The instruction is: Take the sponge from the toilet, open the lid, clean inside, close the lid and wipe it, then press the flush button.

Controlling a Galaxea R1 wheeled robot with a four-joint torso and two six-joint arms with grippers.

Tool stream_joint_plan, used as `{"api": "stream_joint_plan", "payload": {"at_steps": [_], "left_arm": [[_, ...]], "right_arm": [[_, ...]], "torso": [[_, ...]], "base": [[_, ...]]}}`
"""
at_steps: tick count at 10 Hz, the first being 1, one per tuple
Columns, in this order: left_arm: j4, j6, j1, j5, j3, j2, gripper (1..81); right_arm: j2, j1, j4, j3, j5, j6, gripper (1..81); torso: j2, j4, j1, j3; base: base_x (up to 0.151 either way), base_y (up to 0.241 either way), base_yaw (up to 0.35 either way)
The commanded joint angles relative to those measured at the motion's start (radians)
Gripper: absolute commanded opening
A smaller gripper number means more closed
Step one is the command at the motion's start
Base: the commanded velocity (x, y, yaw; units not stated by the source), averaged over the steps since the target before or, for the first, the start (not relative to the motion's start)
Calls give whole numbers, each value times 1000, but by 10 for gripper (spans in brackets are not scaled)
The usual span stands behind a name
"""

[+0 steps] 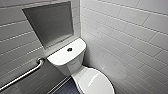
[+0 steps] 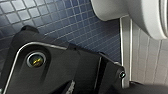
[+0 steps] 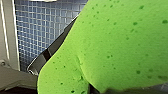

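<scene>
Evidently clamped on the sponge [image 3: 117,45] with the right gripper [image 3: 90,86], above blue floor tiles [image 3: 42,27]; facing the toilet [image 1: 65,57] ahead and below; lid [image 1: 96,81] down, lengthwise from cistern toward the robot, probably likelier reached from the right.

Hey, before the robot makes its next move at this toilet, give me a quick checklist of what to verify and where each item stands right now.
1. Sponge off the toilet: ok, it sits close before the right wrist camera, above the blue floor.
2. Firmness of the grip on the sponge: cannot tell.
3. Lid open: not ok, it lies down over the bowl.
4. Flush button in sight: ok, on the cistern top.
5. Grab bar apart from the toilet: ok, it is on the wall beside the cistern.
</scene>
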Motion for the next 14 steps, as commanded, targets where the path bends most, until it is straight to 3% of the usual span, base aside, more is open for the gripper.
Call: {"api": "stream_joint_plan", "payload": {"at_steps": [1,3,5,6,7,9,12,13,14], "left_arm": [[147,5,159,-57,-202,75,811],[158,4,213,-180,-301,105,811],[141,42,254,-172,-387,155,811],[63,214,279,-158,-423,191,811],[-130,424,302,-129,-429,216,811],[-583,916,319,28,-365,242,811],[-1108,1514,313,63,-231,210,811],[-1213,1604,313,55,-204,205,811],[-1240,1622,310,63,-196,208,811]], "right_arm": [[-33,-8,2,27,-64,-3,10],[-37,-10,2,41,-64,-3,10],[-37,-8,0,60,-65,-6,10],[-44,-5,2,78,-65,-6,10],[-53,-2,0,98,-65,-6,10],[-73,10,-1,151,-64,-10,10],[-177,85,-1,332,-65,-12,10],[-225,117,-1,396,-64,-10,10],[-285,157,6,482,-65,-9,10]], "torso": [[0,0,0,0],[0,0,0,0],[0,0,0,0],[0,0,0,0],[0,0,0,0],[0,0,0,1],[0,0,0,1],[0,0,0,1],[0,0,0,1]], "base": [[0,0,0],[0,0,0],[0,0,0],[0,0,0],[0,0,0],[0,0,0],[0,0,0],[0,0,0],[0,0,0]]}}
